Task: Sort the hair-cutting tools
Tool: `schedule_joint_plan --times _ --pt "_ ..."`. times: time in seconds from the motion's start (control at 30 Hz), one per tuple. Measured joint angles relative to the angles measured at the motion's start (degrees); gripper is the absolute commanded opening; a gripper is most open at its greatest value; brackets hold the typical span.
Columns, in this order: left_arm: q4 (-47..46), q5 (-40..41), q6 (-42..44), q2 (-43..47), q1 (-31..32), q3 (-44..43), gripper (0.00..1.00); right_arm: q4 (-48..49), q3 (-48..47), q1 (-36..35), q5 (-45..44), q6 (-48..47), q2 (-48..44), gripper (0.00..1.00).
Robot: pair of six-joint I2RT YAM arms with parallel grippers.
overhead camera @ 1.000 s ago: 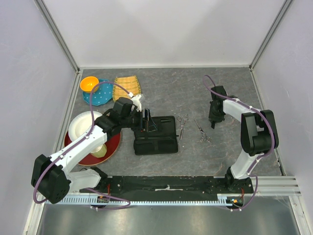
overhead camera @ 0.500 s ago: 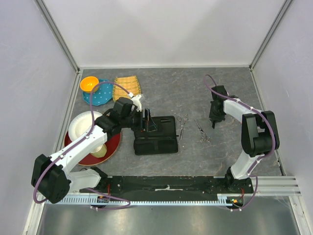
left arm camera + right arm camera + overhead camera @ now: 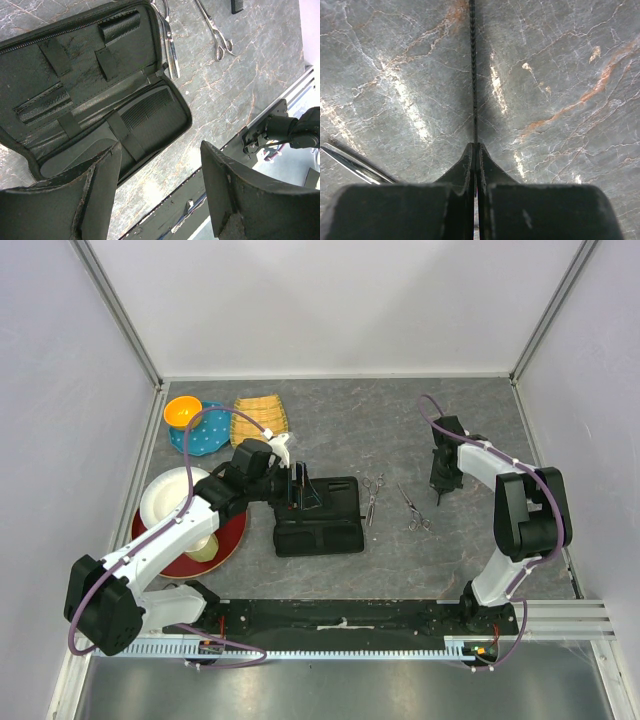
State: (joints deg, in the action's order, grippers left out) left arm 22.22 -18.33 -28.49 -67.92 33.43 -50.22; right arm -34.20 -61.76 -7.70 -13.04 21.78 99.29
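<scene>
Seen from above, the right gripper (image 3: 439, 488) sits at centre right, pinched tight on the narrow black comb (image 3: 472, 75). Its wrist view shows the comb edge-on over the grey marbled table (image 3: 400, 430); whether it touches is unclear. Two silver scissors lie to the left of this gripper: one pair (image 3: 414, 510) near it, the other pair (image 3: 371, 497) just beside the open black case (image 3: 330, 530). The left gripper (image 3: 298, 488) hangs over the case's upper left, jaws wide apart, holding nothing. A larger comb (image 3: 150, 107) sits strapped inside the case.
</scene>
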Motion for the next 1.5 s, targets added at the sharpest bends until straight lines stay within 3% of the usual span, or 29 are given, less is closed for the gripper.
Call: schedule_joint_plan --times 0.3,0.63,0.77,0.9,1.0,1.2,1.5 --pt "0.0 0.0 0.0 0.0 0.0 0.0 0.71 -1.7 0.0 0.0 2.2 0.1 -2.8 0.00" --pt "0.0 -1.3 0.1 0.5 0.0 0.0 0.72 1.1 1.7 -1.2 23.6 0.4 -25.8 0.00" --pt "1.5 -2.6 1.6 2.8 0.0 -1.8 0.76 3.8 4.6 -6.3 34.2 0.4 -33.5 0.00" --pt "1.9 -5.2 3.6 6.3 0.0 -6.3 0.79 7.9 7.8 -17.4 42.2 1.2 -38.3 0.00" --pt "1.8 -7.0 5.8 9.7 0.0 -9.5 0.81 10.8 9.2 -21.9 46.9 3.1 -41.1 0.00" --pt "4.8 -11.0 12.5 13.9 0.0 -14.0 0.82 14.7 9.2 -25.4 53.3 4.6 -45.3 0.00" --pt "7.7 -24.0 16.9 13.7 0.0 -16.1 0.80 12.7 7.7 -26.3 60.3 0.7 -46.4 0.00"
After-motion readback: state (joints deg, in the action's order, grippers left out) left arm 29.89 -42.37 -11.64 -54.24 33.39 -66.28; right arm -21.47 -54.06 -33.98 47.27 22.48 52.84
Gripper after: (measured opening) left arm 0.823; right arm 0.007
